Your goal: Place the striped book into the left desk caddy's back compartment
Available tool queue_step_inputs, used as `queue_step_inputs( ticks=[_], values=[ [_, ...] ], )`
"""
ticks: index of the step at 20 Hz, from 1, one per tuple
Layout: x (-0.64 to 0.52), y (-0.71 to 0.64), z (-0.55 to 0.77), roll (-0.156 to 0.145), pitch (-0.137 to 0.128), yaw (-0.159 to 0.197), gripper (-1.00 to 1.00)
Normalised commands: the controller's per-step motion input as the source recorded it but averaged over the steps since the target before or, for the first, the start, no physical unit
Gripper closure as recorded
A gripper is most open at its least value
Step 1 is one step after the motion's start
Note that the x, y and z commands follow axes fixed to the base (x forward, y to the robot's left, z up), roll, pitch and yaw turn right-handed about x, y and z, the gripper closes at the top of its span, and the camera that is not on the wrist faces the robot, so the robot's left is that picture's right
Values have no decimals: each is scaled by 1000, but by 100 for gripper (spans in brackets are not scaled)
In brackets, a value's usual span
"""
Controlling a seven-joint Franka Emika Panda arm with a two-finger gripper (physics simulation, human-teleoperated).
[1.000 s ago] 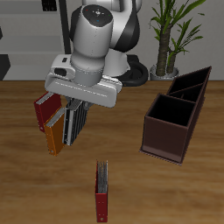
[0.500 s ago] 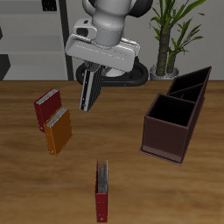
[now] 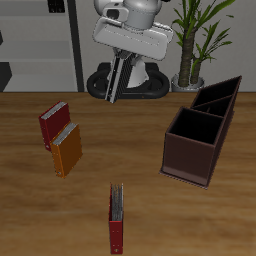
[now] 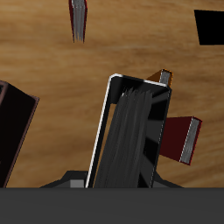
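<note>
My gripper [image 3: 123, 60] is shut on the striped book [image 3: 114, 80] and holds it high above the back of the table, hanging tilted below the fingers. In the wrist view the striped book [image 4: 131, 131] fills the middle, seen edge-on between the jaws. The left desk caddy [image 3: 190, 158], a long dark maroon box, stands on the table away from the gripper and well below it. Its back compartment [image 3: 220, 96] lies beyond the divider, with a dark interior. One dark end of the caddy [image 4: 13, 131] shows in the wrist view.
A red book [image 3: 53, 122] and an orange book [image 3: 67, 148] lie together on the table. Another red book [image 3: 117, 215] stands near the front edge. A potted plant [image 3: 190, 40] stands at the back, behind the caddy, beside the robot's base [image 3: 140, 82].
The gripper has lifted the striped book up from beside the red and orange books and carried it toward the table's back and toward the caddy's side.
</note>
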Motion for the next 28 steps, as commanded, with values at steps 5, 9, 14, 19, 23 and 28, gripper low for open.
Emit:
queue_step_inputs(
  ticks=[5,9,14,19,23,28],
  values=[
    [-569,328,31,-8,-28,-50,100],
    [-488,317,18,37,-36,-6,100],
    [-395,316,-41,-26,-1,-67,100],
    [-243,391,-152,23,13,-37,100],
    [-122,596,-219,89,38,21,100],
    [-73,543,-55,67,13,10,100]
  ],
)
